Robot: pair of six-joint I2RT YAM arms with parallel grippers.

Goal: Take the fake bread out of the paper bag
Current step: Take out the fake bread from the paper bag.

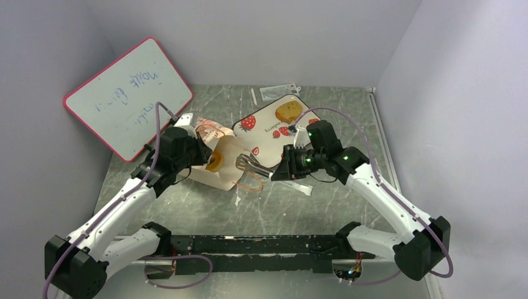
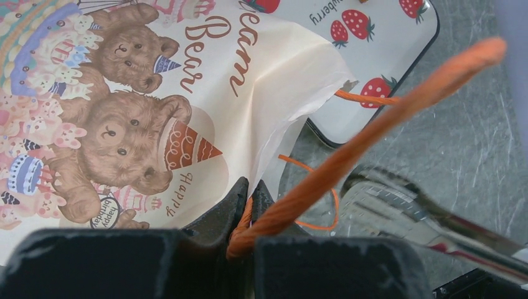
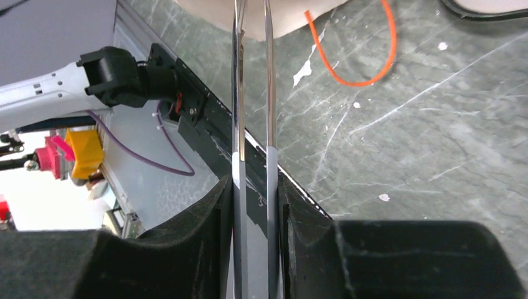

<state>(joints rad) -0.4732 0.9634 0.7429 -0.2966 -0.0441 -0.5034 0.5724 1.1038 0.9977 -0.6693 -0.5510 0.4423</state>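
The left claw (image 2: 249,193) is pinched narrow on an orange cord handle (image 2: 373,118) of the paper bag (image 2: 261,93). The cord runs out in a loose loop from between the fingers toward 2 o'clock in the left wrist view. The bag lies on its side on the worktop (image 1: 299,212), bear print up, with its mouth open toward 3 o'clock in the top view. A golden-brown doughnut (image 1: 215,164) shows inside that mouth. Whether more bread lies deeper in the bag cannot be told.

The right claw (image 3: 255,187) is clamped on a pair of metal tongs (image 3: 237,93), both blades squeezed between its pads. The tongs point toward 9 o'clock in the top view, their tips at the bag's mouth, just beside the doughnut. Contact cannot be made out. The bag's second cord loop (image 3: 361,62) lies slack on the worktop beside the tongs.

At 2 o'clock from the bag lies a strawberry-print tray (image 1: 264,128), its near corner partly tucked under the bag's rim, with a tan bun (image 1: 287,112) at its far end. A pink-framed whiteboard (image 1: 127,96) leans against the wall at 10 o'clock. A clear wrapper (image 1: 277,92) lies at the far edge.
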